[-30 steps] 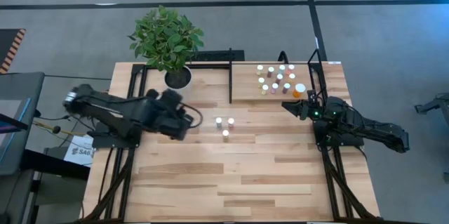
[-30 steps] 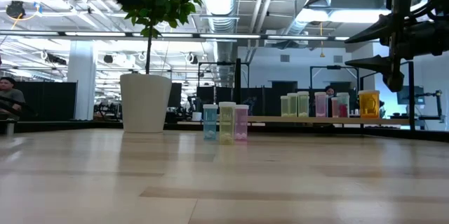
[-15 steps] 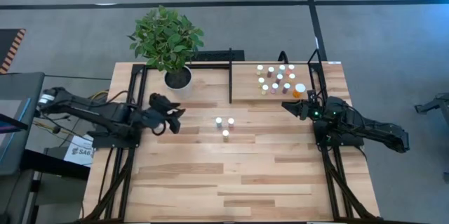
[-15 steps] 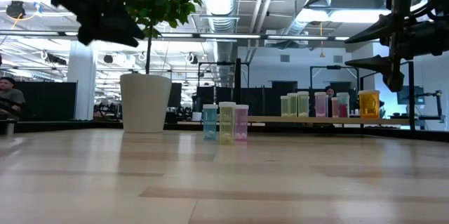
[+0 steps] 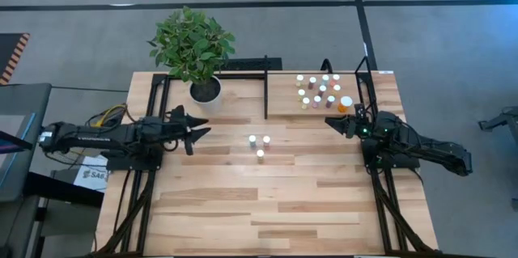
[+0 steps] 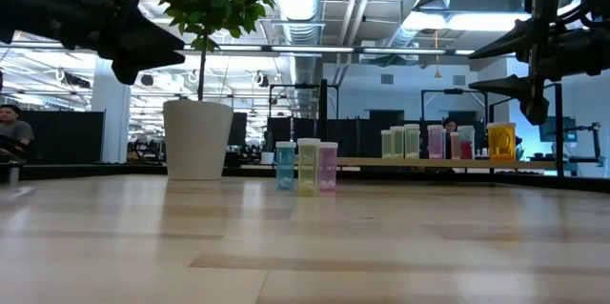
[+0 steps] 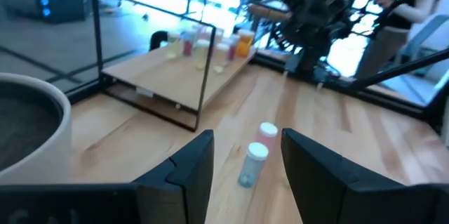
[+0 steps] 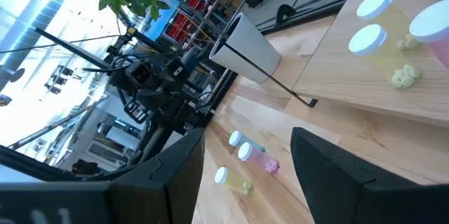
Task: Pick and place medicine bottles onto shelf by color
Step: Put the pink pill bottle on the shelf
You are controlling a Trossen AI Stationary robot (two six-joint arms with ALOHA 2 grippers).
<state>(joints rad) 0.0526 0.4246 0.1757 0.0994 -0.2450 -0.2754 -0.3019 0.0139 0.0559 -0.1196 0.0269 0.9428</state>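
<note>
Three small white-capped medicine bottles (image 5: 259, 145) stand upright on their bases mid-table: a bluish one (image 6: 285, 165), a yellowish one (image 6: 308, 166) and a pink one (image 6: 327, 166). Several more bottles (image 5: 320, 90) stand on the shelf (image 5: 283, 106) at the far right, a larger orange one (image 6: 500, 140) among them. My left gripper (image 5: 198, 131) hangs open above the table left of the three bottles, pointing level toward them (image 7: 247, 137). My right gripper (image 5: 332, 122) stands open by the shelf's near edge, empty (image 8: 249, 136).
A white pot with a green plant (image 5: 205, 88) stands at the far edge, just beyond my left gripper. Thin black bars (image 5: 266, 88) frame the shelf. The tabletop's near half (image 5: 267, 209) is bare wood.
My left arm has come down. Its gripper has tipped up from pointing downward to pointing level at the three bottles, which have not moved.
</note>
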